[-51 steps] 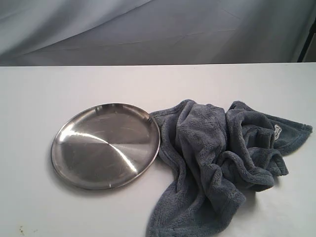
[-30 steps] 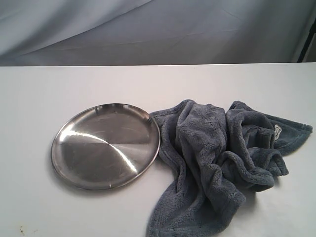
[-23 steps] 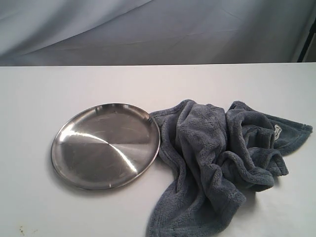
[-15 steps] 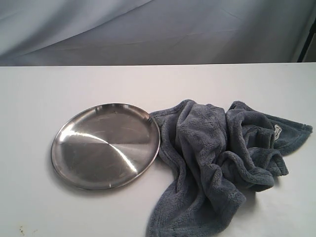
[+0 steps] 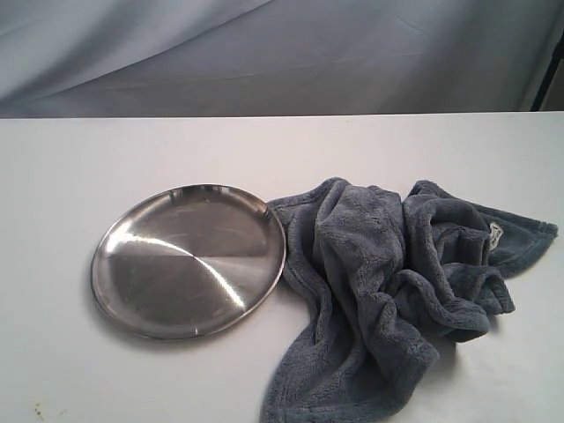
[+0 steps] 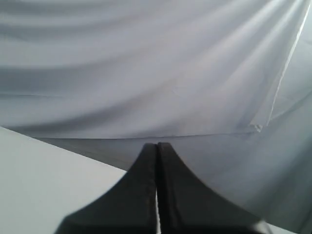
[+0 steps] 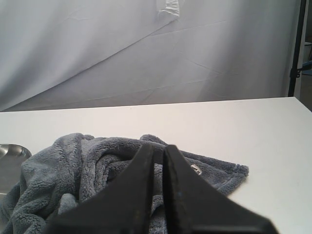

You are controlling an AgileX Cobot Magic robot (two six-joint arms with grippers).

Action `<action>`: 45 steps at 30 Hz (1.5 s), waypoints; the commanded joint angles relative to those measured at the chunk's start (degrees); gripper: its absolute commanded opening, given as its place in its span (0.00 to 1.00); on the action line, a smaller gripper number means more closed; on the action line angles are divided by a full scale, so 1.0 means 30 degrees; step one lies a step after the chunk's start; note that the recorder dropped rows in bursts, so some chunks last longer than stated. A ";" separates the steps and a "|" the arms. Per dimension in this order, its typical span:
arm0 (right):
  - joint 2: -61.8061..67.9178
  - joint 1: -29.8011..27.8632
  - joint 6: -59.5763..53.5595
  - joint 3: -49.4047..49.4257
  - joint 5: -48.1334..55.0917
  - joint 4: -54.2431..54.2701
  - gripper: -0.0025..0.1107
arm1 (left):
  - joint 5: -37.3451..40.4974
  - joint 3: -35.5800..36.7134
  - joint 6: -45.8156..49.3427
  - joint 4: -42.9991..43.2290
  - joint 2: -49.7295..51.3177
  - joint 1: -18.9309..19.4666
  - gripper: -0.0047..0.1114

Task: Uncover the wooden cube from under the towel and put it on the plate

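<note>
The grey-blue towel (image 5: 388, 282) lies bunched up on the white table, right of the steel plate (image 5: 189, 261) and touching its rim. Its white tag (image 5: 495, 233) shows near the right corner. The wooden cube is hidden; no part of it shows in any view. Neither gripper appears in the exterior view. In the right wrist view my right gripper (image 7: 158, 148) hangs over the near side of the towel (image 7: 73, 165), fingers almost together with only a thin slit, holding nothing. My left gripper (image 6: 157, 145) is shut and empty, facing the backdrop.
The plate is bare, and its edge (image 7: 9, 151) shows beside the towel in the right wrist view. The white table (image 5: 282, 150) runs back to a draped grey backdrop (image 5: 282, 53). A dark stand (image 7: 293, 53) rises at the far right.
</note>
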 commanded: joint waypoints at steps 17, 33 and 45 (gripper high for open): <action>-0.0083 -0.0119 0.0045 0.0073 -0.0313 0.0084 0.09 | 1.6746 -1.3851 0.4182 0.4411 0.9971 -0.0268 0.04; -0.0083 -0.0119 0.0045 0.0073 -0.0313 0.0084 0.09 | 2.0076 -1.6720 0.3561 0.5896 2.0500 -0.9543 0.04; -0.0083 -0.0119 0.0045 0.0073 -0.0313 0.0084 0.09 | 2.2737 -2.4899 0.0428 0.6750 3.0966 -1.7646 0.04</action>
